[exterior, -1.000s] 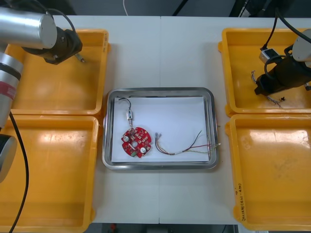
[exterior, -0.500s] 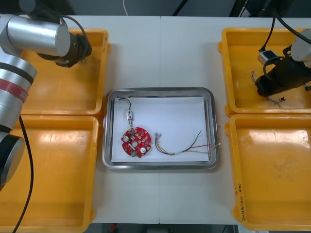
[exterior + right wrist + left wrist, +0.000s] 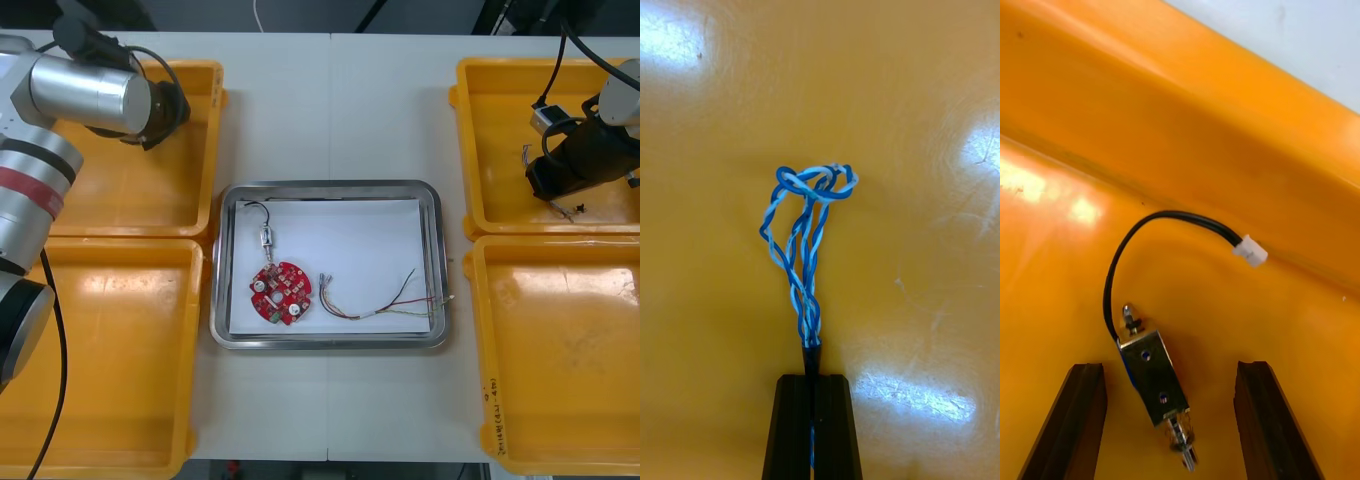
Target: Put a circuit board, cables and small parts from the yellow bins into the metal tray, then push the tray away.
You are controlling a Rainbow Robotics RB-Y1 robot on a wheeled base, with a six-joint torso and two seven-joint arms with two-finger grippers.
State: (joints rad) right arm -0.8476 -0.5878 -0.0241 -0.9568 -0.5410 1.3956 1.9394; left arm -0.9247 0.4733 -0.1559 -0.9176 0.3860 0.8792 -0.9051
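Observation:
Low in the far right yellow bin (image 3: 500, 90), my right gripper (image 3: 812, 386) is shut on a twisted blue and white cable (image 3: 806, 240), whose loops lie on the bin floor beyond the fingertips. The same gripper (image 3: 538, 180) shows in the front view, with cable ends (image 3: 558, 208) beside it. My left gripper (image 3: 1171, 420) hangs open over the far left yellow bin (image 3: 110, 200). A small metal part (image 3: 1154, 375) on a black cable (image 3: 1150, 225) lies between its fingers (image 3: 1079, 420), untouched. The metal tray (image 3: 330, 186) holds a red circuit board (image 3: 281, 293), a black cable with a metal part (image 3: 266, 235) and a red and yellow cable (image 3: 380, 302).
Two near yellow bins, one on the left (image 3: 110, 380) and one on the right (image 3: 560, 370), flank the tray. A small dark speck (image 3: 583, 205) lies on the far right bin's floor. The black cable ends in a white plug (image 3: 1250, 250) by the bin wall.
My right gripper has shut on the blue and white cable, staying in place. The left arm has swung a little rightwards over the far left bin, its gripper still open.

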